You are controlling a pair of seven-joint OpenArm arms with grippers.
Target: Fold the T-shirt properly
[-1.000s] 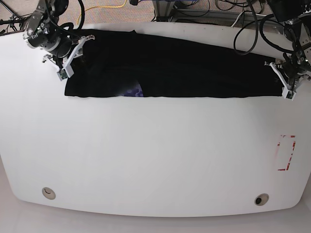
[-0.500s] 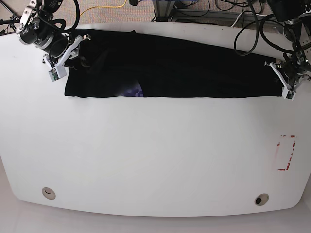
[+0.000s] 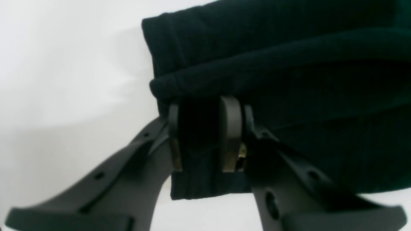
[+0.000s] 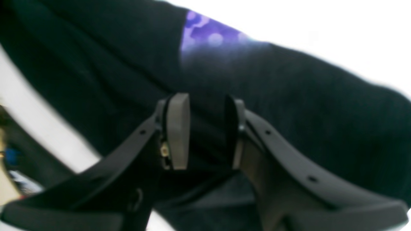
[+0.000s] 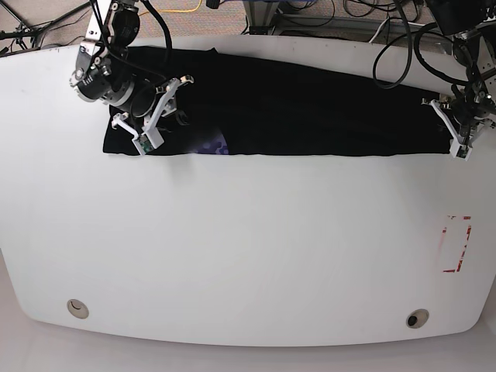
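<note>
1. Your T-shirt [image 5: 310,108] lies as a long black band across the far part of the white worktop [image 5: 248,248], folded over on itself, and it reaches from one hand to the other.
2. Your left hand [image 5: 459,132] sits at one end of that band. In the left wrist view the left hand [image 3: 205,134] has dark cloth filling the space between its two fingers [image 3: 230,134], and a rolled fold of the T-shirt [image 3: 273,73] lies just beyond the fingertips. The fingers stand a little apart and the cloth lies below both, so you are hovering over the shirt's edge there.
3. The bare worktop [image 3: 64,80] shows beside the left hand, with the cloth's corner ending just under it.
4. Your right hand [image 5: 159,112] is over the other end of the band, above the black cloth.
5. In the right wrist view the right hand [image 4: 205,131] has its fingers [image 4: 178,131] parted by a narrow gap with black cloth behind them. That view is blurred, but no cloth is pinched and the hand only hovers above it.
6. A blue-purple patch [image 4: 208,35] of the print shows ahead of the right hand, just beyond its fingertips; in the base view the patch [image 5: 211,145] peeks out at the near edge of the shirt, beside that hand.
</note>
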